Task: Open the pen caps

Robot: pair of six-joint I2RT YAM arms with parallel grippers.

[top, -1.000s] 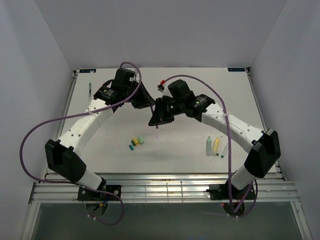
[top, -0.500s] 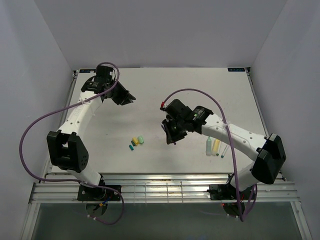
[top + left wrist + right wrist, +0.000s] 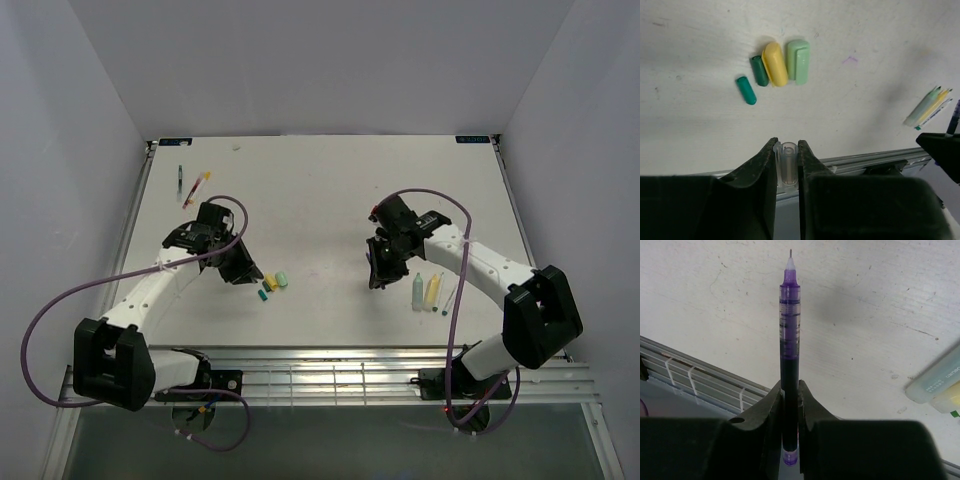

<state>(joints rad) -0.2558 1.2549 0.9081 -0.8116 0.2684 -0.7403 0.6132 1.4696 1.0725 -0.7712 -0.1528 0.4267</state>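
My left gripper [image 3: 246, 274] is shut on a clear pen cap [image 3: 787, 161], which shows between its fingertips in the left wrist view [image 3: 787, 145]. It hovers just left of the loose caps: yellow [image 3: 270, 283], light green [image 3: 282, 278] and two teal ones [image 3: 264, 293]. They also show in the left wrist view: yellow [image 3: 775, 64], light green [image 3: 798, 61], teal [image 3: 746, 90]. My right gripper [image 3: 378, 276] is shut on an uncapped purple pen [image 3: 790, 335], tip bare and pointing away, low over the table.
A pale-green marker [image 3: 417, 292], a yellow marker [image 3: 432, 291] and a thin pen [image 3: 447, 298] lie together right of my right gripper. Two thin pens, one dark [image 3: 180, 178] and one red-ended [image 3: 196, 188], lie at the back left. Metal rails [image 3: 330, 378] run along the near edge.
The grippers were together at mid-table a second ago and have separated. My left arm swung back-left, then forward to the loose caps. My right arm moved right and nearer with the purple pen.
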